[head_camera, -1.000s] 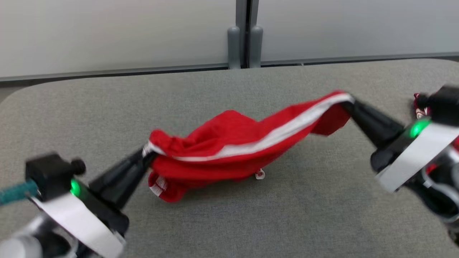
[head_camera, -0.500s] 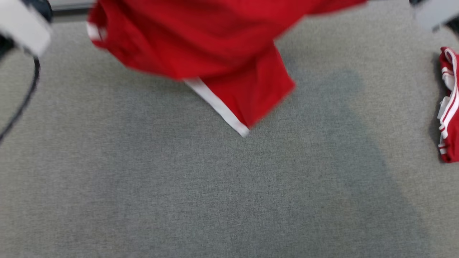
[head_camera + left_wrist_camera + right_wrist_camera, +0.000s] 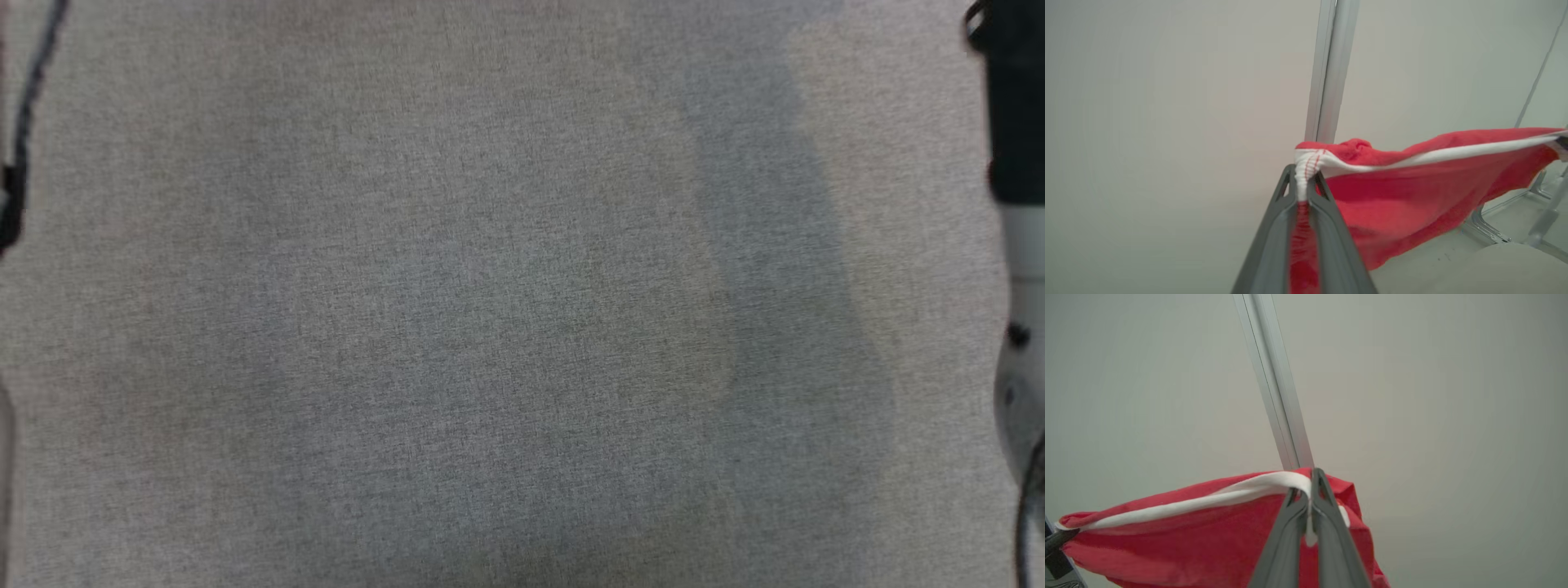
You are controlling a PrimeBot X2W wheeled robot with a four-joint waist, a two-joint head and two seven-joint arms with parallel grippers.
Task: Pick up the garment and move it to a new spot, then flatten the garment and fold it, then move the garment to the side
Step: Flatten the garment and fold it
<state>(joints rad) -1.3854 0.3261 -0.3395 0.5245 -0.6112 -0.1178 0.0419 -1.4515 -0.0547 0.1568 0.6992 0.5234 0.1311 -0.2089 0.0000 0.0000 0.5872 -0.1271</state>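
Observation:
The garment (image 3: 1404,183) is red cloth with a white band, stretched in the air between both grippers in front of a pale wall. In the left wrist view my left gripper (image 3: 1303,179) is shut on the bunched white band at one end. In the right wrist view my right gripper (image 3: 1306,486) is shut on the white band at the other end, and the garment (image 3: 1188,535) sags away to the left. The other arm's dark fingertip (image 3: 1055,541) holds the far end there.
The head view looks straight down on the grey cloth-covered table (image 3: 490,310). A dark and pale part of my right arm (image 3: 1016,204) runs along the right edge, and a black cable (image 3: 24,122) along the left edge. A metal post (image 3: 1329,69) divides the wall panels.
The head camera has tilted down, so the garment and both grippers have left the head view. The garment has been lifted clear of the table, still held at both ends.

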